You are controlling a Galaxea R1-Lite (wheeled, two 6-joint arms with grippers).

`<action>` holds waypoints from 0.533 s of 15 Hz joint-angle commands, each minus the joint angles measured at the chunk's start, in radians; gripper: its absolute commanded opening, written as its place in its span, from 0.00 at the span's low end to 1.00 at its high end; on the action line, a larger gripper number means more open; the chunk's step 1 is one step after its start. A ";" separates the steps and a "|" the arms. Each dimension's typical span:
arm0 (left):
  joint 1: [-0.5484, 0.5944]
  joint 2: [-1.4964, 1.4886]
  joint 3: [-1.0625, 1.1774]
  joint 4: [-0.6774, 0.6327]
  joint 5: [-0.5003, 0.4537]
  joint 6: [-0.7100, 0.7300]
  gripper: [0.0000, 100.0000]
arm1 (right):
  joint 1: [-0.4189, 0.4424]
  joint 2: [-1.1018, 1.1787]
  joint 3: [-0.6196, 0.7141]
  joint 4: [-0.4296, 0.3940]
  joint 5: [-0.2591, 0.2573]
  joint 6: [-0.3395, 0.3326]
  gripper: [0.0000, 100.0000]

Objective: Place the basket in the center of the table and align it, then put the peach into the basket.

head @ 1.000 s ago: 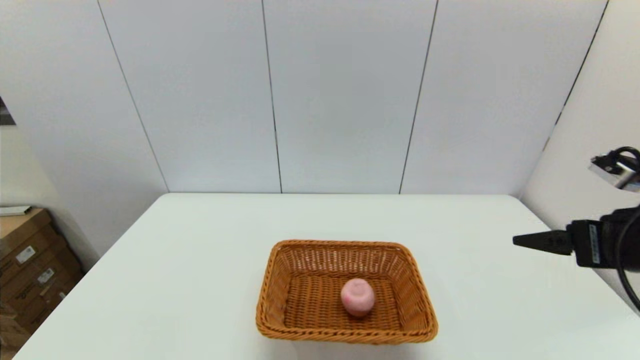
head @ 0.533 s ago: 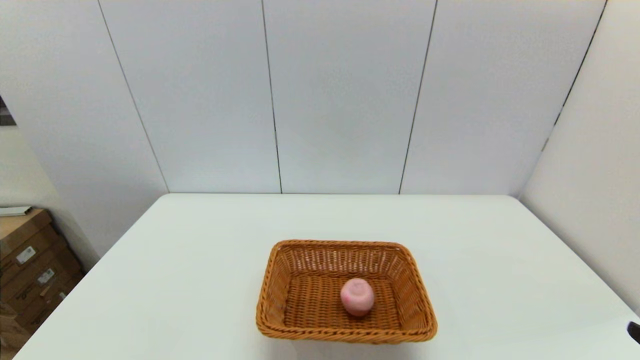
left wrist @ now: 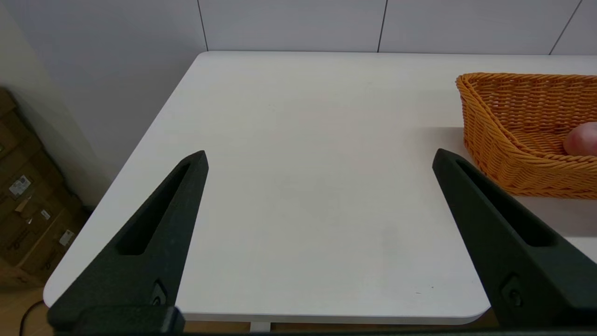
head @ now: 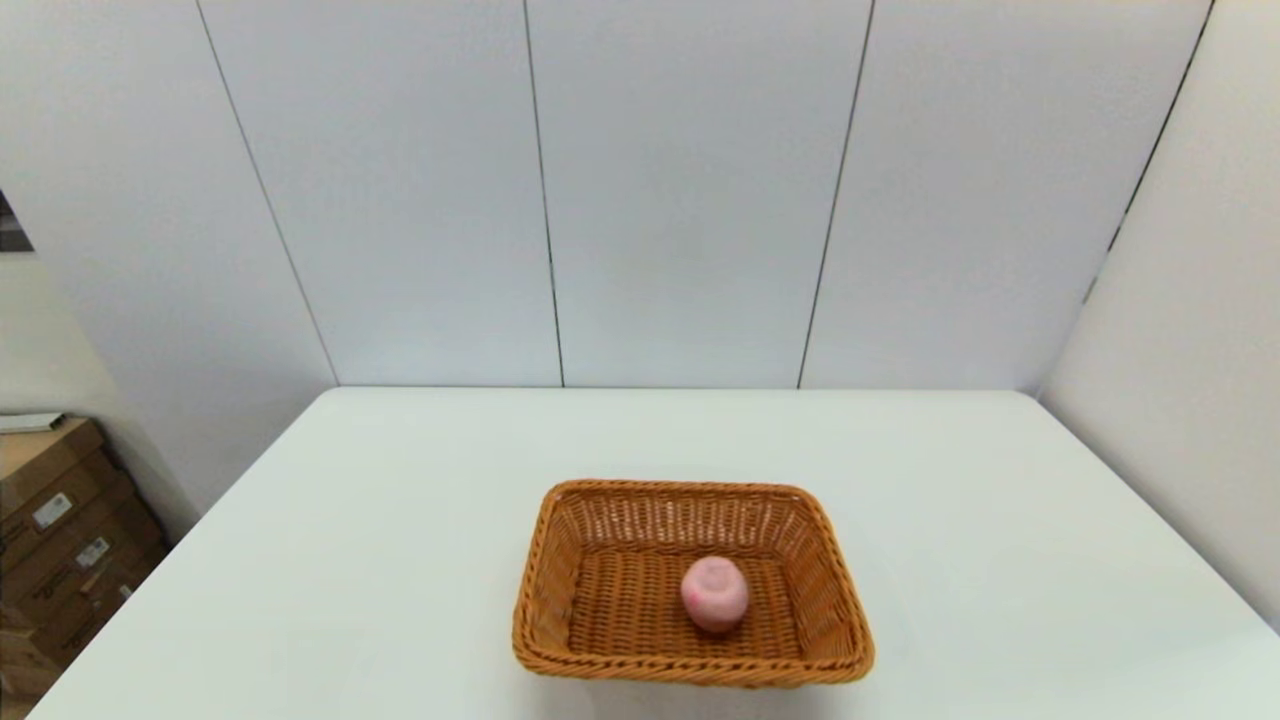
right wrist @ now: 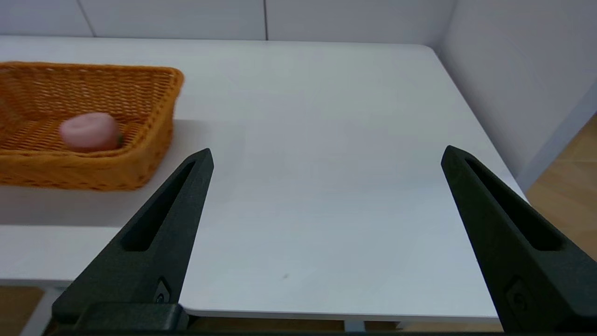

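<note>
The orange-brown wicker basket stands square on the white table, near its front middle. Inside it, right of centre, the pale-pink peach rests on the woven floor. Both arms are out of the head view. My left gripper hangs open over the table's near left edge, with the basket and a sliver of the peach off to its right. Over the near right edge my right gripper is open too, holding nothing; the basket and peach lie to its left.
Stacked cardboard boxes stand on the floor left of the table. White wall panels close in the back and the right side. Bare tabletop surrounds the basket on all sides.
The right arm, which reached in from the right edge a second ago, has drawn back out of the head view. Basket and peach have not moved.
</note>
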 commanded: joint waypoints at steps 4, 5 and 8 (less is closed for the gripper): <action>0.000 0.000 0.000 -0.001 0.000 -0.001 1.00 | -0.001 -0.046 0.103 -0.075 0.028 0.005 1.00; 0.000 0.000 0.002 0.000 0.000 -0.001 1.00 | -0.001 -0.046 0.103 -0.075 0.028 0.004 1.00; 0.000 0.000 0.000 0.000 0.000 -0.001 1.00 | -0.001 -0.046 0.103 -0.077 0.026 0.004 1.00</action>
